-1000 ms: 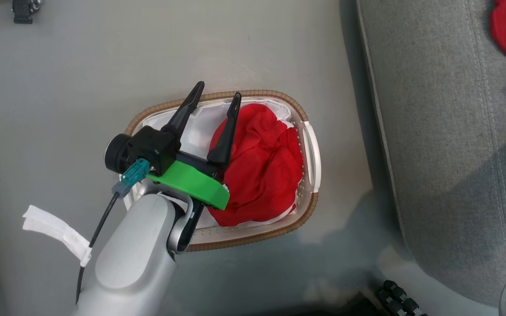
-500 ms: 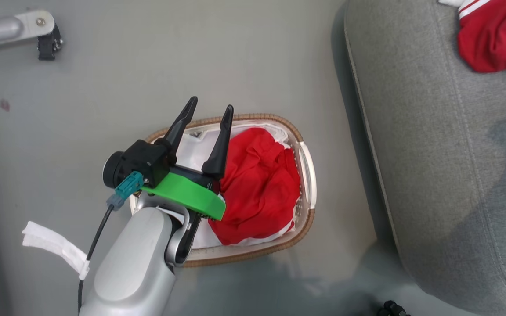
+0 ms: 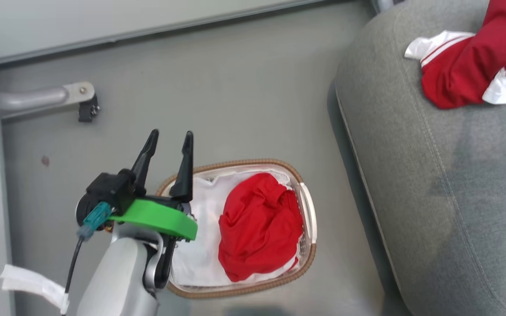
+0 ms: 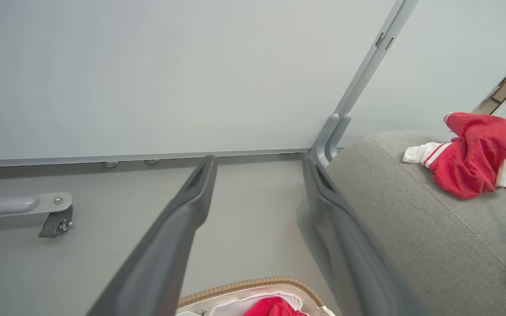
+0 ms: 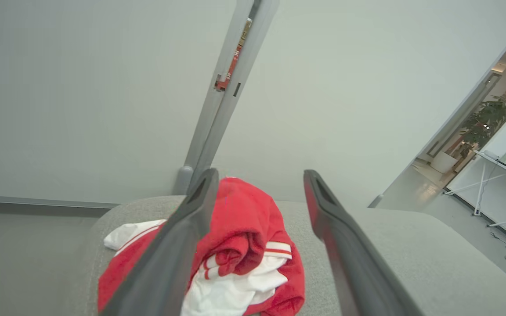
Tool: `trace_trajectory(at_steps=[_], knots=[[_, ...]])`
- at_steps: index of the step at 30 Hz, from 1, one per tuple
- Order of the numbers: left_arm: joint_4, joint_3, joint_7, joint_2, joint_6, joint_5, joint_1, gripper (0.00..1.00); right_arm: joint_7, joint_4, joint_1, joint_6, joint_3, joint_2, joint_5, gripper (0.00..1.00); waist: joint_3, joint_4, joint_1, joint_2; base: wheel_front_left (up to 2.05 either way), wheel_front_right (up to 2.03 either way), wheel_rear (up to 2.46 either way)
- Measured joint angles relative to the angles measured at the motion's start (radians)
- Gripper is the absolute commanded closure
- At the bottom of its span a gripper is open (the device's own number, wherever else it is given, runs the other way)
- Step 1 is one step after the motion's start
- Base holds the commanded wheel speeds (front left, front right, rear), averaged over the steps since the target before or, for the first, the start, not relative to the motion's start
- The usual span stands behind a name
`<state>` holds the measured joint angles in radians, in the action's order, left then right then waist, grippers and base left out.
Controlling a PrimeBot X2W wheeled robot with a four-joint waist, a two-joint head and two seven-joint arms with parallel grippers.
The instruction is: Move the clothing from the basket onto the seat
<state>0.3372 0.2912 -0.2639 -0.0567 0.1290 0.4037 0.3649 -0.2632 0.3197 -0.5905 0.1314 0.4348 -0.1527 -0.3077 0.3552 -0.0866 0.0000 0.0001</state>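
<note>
My left gripper [image 3: 171, 134] hangs above the basket's [image 3: 308, 210] left end, jaws spread and empty. One red garment [image 3: 259, 226] lies inside it. The second garment [image 3: 468, 74] sits near the seat's [image 3: 411, 175] far edge, before my right gripper [image 5: 259, 175], jaws wide, empty.

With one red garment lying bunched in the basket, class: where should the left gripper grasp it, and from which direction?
I'd pinch a raised fold near the middle of the red garment, descending from above with the left gripper open. The basket walls it in sideways, and the crumpled mound offers ridges, well clear of the white liner.
</note>
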Motion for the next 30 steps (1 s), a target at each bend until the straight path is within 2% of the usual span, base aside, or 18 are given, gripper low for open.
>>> trace_trajectory(at_steps=[6,12,17,23,30], knots=[[-0.008,-0.109,0.0,0.004,0.0,-0.032,-0.095,0.0,0.0,0.0,0.053,0.0,-0.143,0.046,0.049,0.0,-0.102,0.026,0.0,0.0,0.0,0.0,0.0],[-0.019,-0.201,0.0,0.006,0.0,-0.046,-0.18,0.0,0.0,0.001,0.152,0.0,-0.23,0.086,0.098,0.0,-0.181,0.061,0.0,-0.0001,0.0,0.0,0.0],[-0.025,-0.231,0.0,0.006,-0.001,-0.044,-0.237,0.0,0.0,-0.004,0.256,0.0,-0.272,0.103,0.14,0.0,-0.232,0.094,0.0,0.0,0.0,0.0,0.0],[-0.029,-0.242,0.0,0.006,-0.007,-0.032,-0.302,0.0,0.0,-0.013,0.376,0.0,-0.317,0.104,0.273,0.0,-0.282,0.117,-0.0001,-0.0001,0.0,0.0,0.0],[-0.029,-0.235,0.0,0.006,-0.015,-0.029,-0.333,0.0,0.0,-0.029,0.438,0.0,-0.342,0.104,0.298,0.0,-0.304,0.109,-0.0001,0.0,0.0,0.0,0.0]])
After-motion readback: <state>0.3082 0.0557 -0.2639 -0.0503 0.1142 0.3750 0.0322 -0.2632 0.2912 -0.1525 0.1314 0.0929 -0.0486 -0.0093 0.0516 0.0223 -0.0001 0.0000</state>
